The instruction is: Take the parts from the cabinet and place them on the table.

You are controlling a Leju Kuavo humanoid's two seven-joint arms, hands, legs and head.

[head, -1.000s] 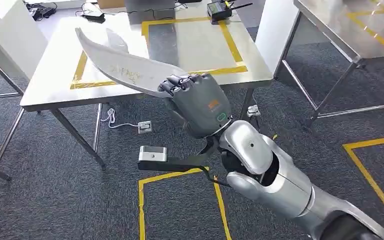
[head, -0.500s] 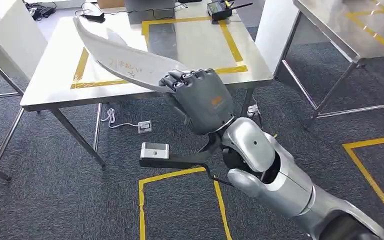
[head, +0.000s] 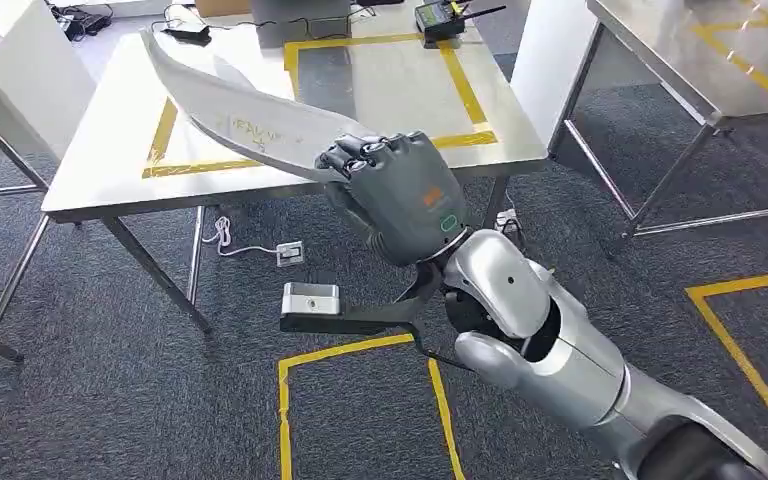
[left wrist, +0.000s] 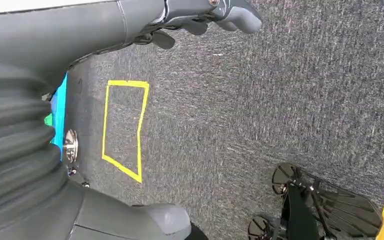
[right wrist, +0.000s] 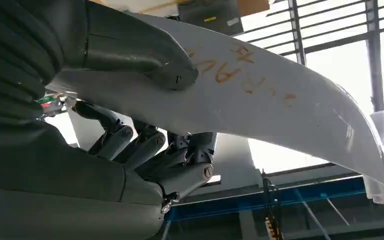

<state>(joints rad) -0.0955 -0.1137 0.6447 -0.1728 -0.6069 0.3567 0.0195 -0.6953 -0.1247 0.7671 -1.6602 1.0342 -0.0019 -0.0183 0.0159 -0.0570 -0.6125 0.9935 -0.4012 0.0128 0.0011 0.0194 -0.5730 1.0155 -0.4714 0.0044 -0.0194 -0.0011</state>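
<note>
My right hand (head: 395,195) grips one end of a long, curved white part (head: 240,115) with orange writing on it. The part reaches up and to the left over the near edge of the steel table (head: 110,150), above its yellow tape frame. In the right wrist view the thumb (right wrist: 135,52) presses on top of the part (right wrist: 280,107) and the fingers (right wrist: 180,155) curl under it. My left hand (left wrist: 130,20) hangs over grey carpet, fingers loosely bent, nothing in it.
A black device with an antenna (head: 445,18) and cables (head: 185,30) lie at the table's far edge. A second steel table (head: 720,60) stands at the right. A power strip (head: 290,253) and yellow tape lines (head: 360,350) are on the carpet.
My right hand has lifted the white part a little higher and farther over the table, its tip now nearer the far left side.
</note>
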